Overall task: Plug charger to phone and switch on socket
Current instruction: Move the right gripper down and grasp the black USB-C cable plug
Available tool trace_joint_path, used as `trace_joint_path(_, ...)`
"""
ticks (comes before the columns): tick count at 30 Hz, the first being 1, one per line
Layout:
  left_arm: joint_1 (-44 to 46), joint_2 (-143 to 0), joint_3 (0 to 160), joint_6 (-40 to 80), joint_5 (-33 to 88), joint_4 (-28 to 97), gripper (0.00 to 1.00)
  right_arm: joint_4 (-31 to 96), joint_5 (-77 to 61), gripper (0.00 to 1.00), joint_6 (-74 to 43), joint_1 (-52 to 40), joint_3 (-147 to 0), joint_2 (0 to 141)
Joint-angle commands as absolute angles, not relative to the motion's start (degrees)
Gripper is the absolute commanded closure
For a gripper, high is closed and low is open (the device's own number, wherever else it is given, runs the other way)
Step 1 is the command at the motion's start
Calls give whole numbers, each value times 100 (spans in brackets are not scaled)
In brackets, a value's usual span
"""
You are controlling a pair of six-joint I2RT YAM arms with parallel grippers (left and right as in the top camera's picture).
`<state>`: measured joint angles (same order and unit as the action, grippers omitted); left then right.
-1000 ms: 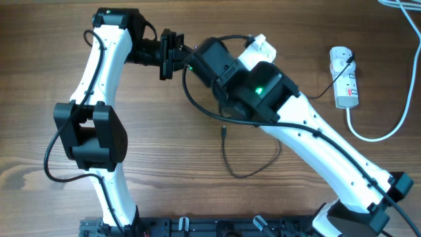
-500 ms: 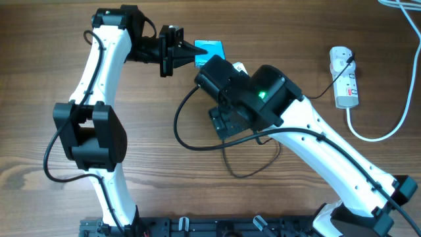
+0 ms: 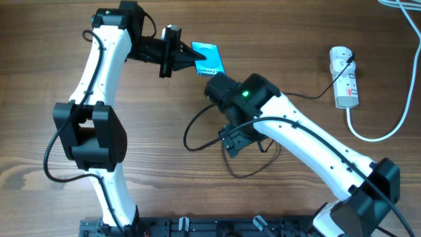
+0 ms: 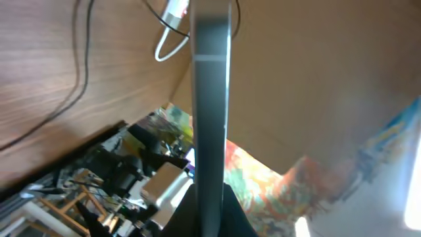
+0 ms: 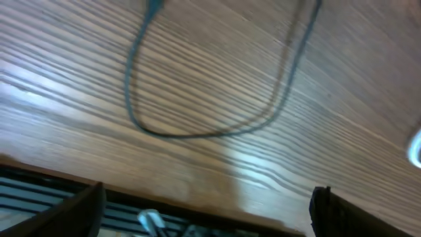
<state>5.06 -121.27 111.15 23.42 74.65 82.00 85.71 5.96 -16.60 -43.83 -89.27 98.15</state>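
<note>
The phone (image 3: 210, 59), slim with a bright teal screen and pale edge, is clamped at one end by the left hand (image 3: 187, 58) and seen edge-on from that wrist. The right hand (image 3: 235, 139) hangs released over the thin dark charger (image 5: 184, 136), which lies looped on the brown wood-grain table (image 3: 316, 39). The white socket (image 3: 345, 82) lies well to the right. Blurred colourful clutter shows beyond the table.

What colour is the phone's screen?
Bright cyan-teal on the phone, best seen in the overhead view.
</note>
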Motion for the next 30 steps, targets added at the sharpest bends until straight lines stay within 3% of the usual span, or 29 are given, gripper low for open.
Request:
trace_joint_path(1, 460, -11946, 11187, 2274, 7035, 8158, 96, 8241, -102, 0, -1710, -4309, -8855, 9843)
trace_joint_path(6, 460, -11946, 11187, 2274, 5830, 8162, 96, 7647, -97, 0, -1791, -4191, -8847, 9843)
trace_joint_path(11, 460, -11946, 11187, 2274, 4827, 8189, 96, 7599, -283, 0, -2355, -3371, -8847, 9848)
trace_joint_path(17, 460, -11946, 11185, 2327, 3428, 8191, 96, 7417, -718, 0, -2106, -3142, -8543, 9848)
trace_joint_path(21, 460, -11946, 11185, 3361, 2110, 8184, 96, 6357, -1339, 1, -2440, -3146, -7778, 9852)
trace_joint_path(26, 458, -11946, 11185, 3354, 1468, 8167, 96, 5546, -1616, 14, -3072, -3328, -7216, 9880)
trace_joint_path(30, 460, -11948, 11185, 3395, 1253, 8145, 96, 5157, -510, 30, -4145, -3603, -6910, 9922)
